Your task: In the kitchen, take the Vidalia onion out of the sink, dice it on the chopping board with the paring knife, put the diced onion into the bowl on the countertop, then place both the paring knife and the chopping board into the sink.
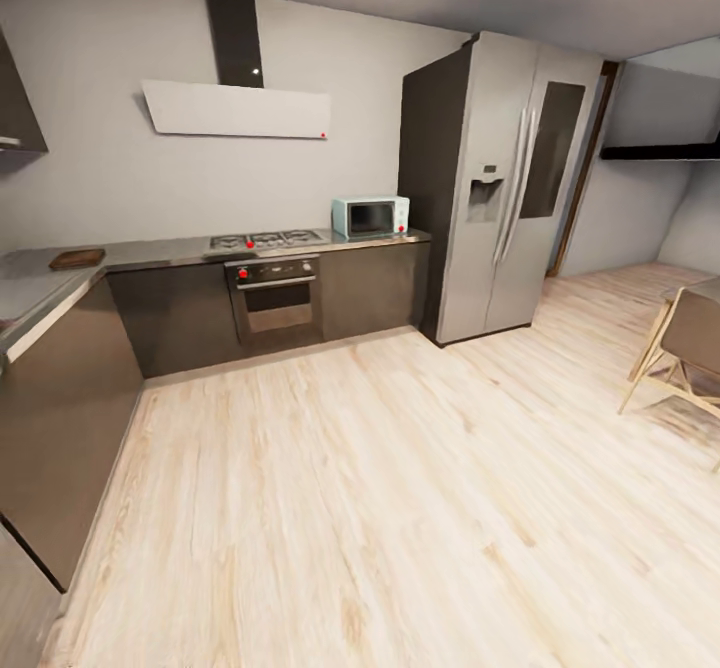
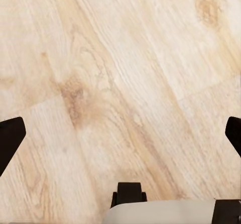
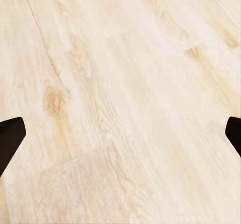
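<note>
Kitchen count: one long glossy grey countertop [image 1: 165, 251] over dark grey cabinets, one gas hob [image 1: 265, 240], one built-in oven [image 1: 274, 298] with one red knob, one pale green microwave [image 1: 370, 216], one silver two-door fridge [image 1: 505, 188], one white slanted extractor hood [image 1: 238, 110], one light wooden chair [image 1: 685, 343] at 3 o'clock in the head view.
Task thing: one rectangular dark brown wooden chopping board [image 1: 77, 259] lay flat on the countertop at about 9 o'clock in the head view, near the corner where the worktop turned, well apart from the hob.
Floor: pale wood-grain plank floor [image 1: 380, 488] ran from the cabinets across the room and lay under both wrist cameras.
Writing: no brand or label could be read; the fridge's dispenser panel was too blurred to tell.
Left claw: the left gripper [image 2: 120, 138] stood spread wide, one dark fingertip [image 2: 9, 138] at each side edge of the left wrist view, holding nothing and touching nothing, bare floor between them.
Right claw: the right gripper [image 3: 120, 138] was likewise spread wide, its dark fingertips [image 3: 10, 136] at the two side edges of the right wrist view, empty, over the floor.
</note>
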Robot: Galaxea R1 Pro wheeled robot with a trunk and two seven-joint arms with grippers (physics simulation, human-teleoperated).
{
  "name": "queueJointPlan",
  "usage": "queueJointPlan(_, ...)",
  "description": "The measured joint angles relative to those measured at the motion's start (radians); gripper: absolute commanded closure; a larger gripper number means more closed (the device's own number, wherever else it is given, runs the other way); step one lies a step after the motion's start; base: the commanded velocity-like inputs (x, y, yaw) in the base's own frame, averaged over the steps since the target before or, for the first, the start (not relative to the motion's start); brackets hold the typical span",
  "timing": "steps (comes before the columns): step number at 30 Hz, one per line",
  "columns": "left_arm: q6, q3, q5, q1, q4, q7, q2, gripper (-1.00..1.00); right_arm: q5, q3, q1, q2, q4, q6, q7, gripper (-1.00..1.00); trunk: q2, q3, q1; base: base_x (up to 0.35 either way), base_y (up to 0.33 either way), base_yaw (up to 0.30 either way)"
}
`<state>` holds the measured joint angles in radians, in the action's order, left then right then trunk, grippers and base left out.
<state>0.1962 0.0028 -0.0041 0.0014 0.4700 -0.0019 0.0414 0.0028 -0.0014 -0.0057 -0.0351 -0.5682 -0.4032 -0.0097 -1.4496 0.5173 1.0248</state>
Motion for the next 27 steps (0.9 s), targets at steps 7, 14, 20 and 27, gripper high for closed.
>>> queueJointPlan(7, 0.0, 0.0, 0.0, 0.0, 0.0, 0.0, 0.0, -1.0, 0.0, 0.0, 0.0, 0.0, 0.0, 0.0, 0.0, -1.0, 0.0, 0.003, 0.0, 0.147, -0.168, 0.275)
queueJointPlan(14, 0.0, 0.0, 0.0, 0.0, 0.0, 0.0, 0.0, -1.0, 0.0, 0.0, 0.0, 0.0, 0.0, 0.0, 0.0, -1.0, 0.0, 0.005, 0.0, 0.148, -0.168, 0.275)
queueJointPlan(20, 0.0, 0.0, 0.0, 0.0, 0.0, 0.0, 0.0, -1.0, 0.0, 0.001, 0.0, 0.0, 0.0, 0.0, 0.0, -1.0, 0.0, 0.007, 0.0, 0.148, -0.168, 0.275)
queueJointPlan(27, 0.0, 0.0, 0.0, 0.0, 0.0, 0.0, 0.0, -1.0, 0.0, 0.001, 0.0, 0.0, 0.0, 0.0, 0.0, -1.0, 0.0, 0.01, 0.0, 0.148, -0.168, 0.275)
